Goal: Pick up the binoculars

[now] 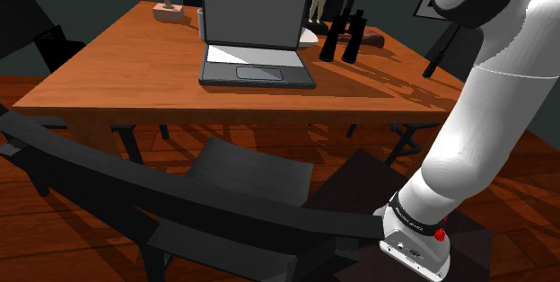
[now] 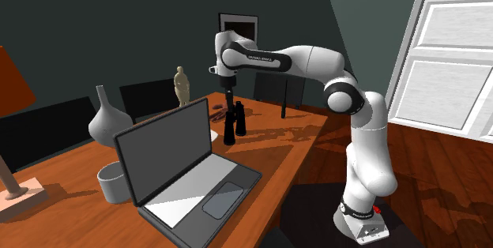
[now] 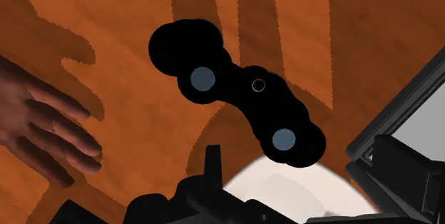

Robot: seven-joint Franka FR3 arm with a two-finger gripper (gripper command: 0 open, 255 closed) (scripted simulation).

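The black binoculars (image 1: 344,38) stand on end on the brown table (image 1: 135,65). They are in the upper right of the shoulder view, just right of the open laptop (image 1: 254,38). In the second exterior view the claw (image 2: 229,88) hangs just above them, near the middle of the frame (a small pale statue (image 2: 182,86) stands to its left). I cannot tell if the claw is apart or together.
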